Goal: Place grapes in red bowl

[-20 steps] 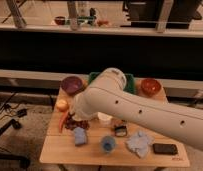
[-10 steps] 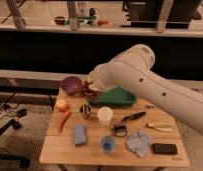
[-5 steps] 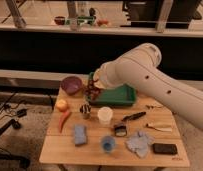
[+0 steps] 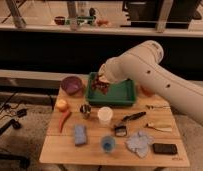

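Note:
My gripper [image 4: 99, 80] hangs at the end of the big white arm, above the left end of the green tray [image 4: 120, 97]. It is shut on the grapes [image 4: 101, 86], a dark reddish-purple bunch that dangles high over the tray. The red bowl [image 4: 146, 91] stands right of the tray at the table's back right. The arm hides most of it and only a sliver of its orange-red rim shows. The grapes are well to the left of the bowl.
A purple bowl [image 4: 71, 84] stands left of the tray. A yellow fruit [image 4: 61, 104], an orange carrot [image 4: 64, 120], a metal cup [image 4: 85, 109], a white cup [image 4: 104, 115], a blue sponge [image 4: 80, 134], a blue cup [image 4: 108, 144], a cloth [image 4: 139, 142] and a black phone [image 4: 164, 148] lie on the wooden table [image 4: 60, 150].
The arm has lifted the grapes from the table's left front and carried them back and to the right, from beside the purple bowl to over the green tray.

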Motion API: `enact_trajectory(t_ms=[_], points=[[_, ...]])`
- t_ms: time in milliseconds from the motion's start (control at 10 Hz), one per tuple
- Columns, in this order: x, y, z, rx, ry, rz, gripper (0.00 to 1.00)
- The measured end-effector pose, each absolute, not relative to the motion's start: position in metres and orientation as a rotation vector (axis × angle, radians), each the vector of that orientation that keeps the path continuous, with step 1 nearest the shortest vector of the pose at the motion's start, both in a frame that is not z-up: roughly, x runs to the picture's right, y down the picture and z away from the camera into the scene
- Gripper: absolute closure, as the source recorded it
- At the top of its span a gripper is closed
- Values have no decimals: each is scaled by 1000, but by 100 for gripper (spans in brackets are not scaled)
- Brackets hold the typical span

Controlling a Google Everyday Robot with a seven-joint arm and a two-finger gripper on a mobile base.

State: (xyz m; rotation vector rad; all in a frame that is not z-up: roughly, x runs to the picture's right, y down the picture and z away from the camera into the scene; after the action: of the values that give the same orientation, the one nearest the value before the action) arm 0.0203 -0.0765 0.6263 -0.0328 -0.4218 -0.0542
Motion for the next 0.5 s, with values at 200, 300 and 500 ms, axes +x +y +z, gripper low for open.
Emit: enact_trajectory(t_ms=[200,300,500], points=[[37,-89,634,-22,-408,-1,82],[42,-94,637,-16,-405,26,82],[61,-100,639,-4,-391,87,82]])
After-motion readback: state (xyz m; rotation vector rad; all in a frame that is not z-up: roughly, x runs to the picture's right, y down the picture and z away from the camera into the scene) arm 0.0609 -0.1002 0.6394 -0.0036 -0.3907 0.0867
